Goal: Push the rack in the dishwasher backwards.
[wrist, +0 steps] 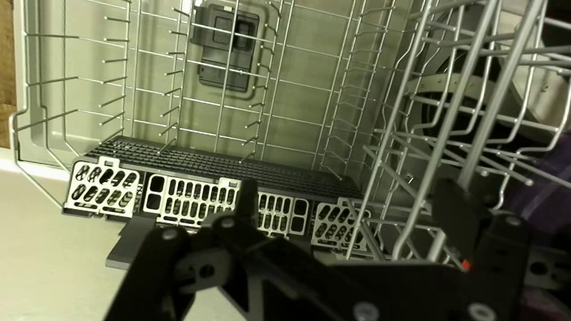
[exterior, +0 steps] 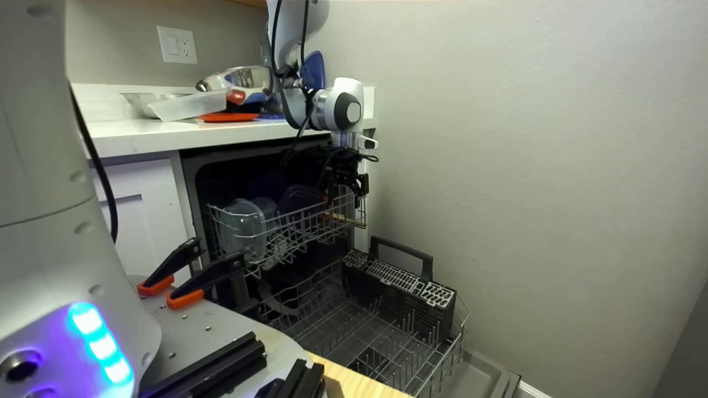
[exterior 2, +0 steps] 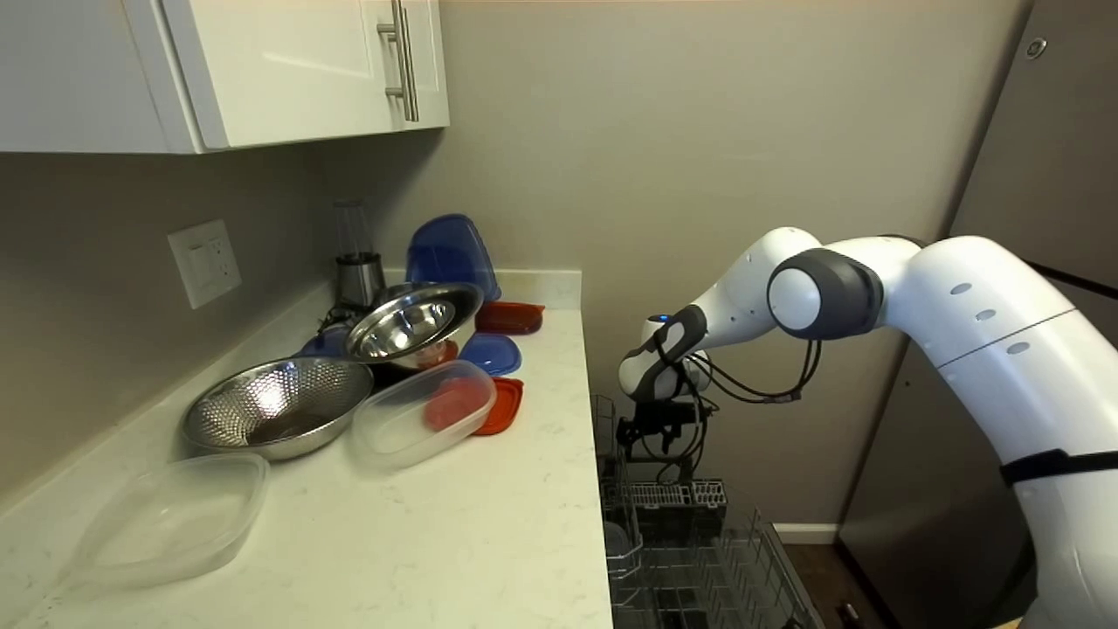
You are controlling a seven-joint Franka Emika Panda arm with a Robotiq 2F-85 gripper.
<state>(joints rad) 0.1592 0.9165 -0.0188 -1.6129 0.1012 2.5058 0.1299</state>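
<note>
The rack (exterior: 301, 235) is the upper, silver-white wire rack, pulled partly out of the dishwasher (exterior: 188, 185). It holds clear and dark plastic containers. The rack also shows at the right in the wrist view (wrist: 504, 91) and partly beside the counter edge in an exterior view (exterior 2: 625, 559). My gripper (exterior: 344, 198) points down at the rack's wall-side end. In the wrist view the gripper (wrist: 348, 200) has its fingers wide apart, with rack wires in the gap between them. The right finger is close to a wire; I cannot tell if it touches.
The lower rack (exterior: 381, 340) is pulled out over the lowered door (exterior: 487, 378), with a dark cutlery basket (exterior: 401, 290) against the wall side. The counter (exterior 2: 507, 542) above holds bowls, lids and clear containers. The wall (exterior: 498, 166) stands close beside my gripper.
</note>
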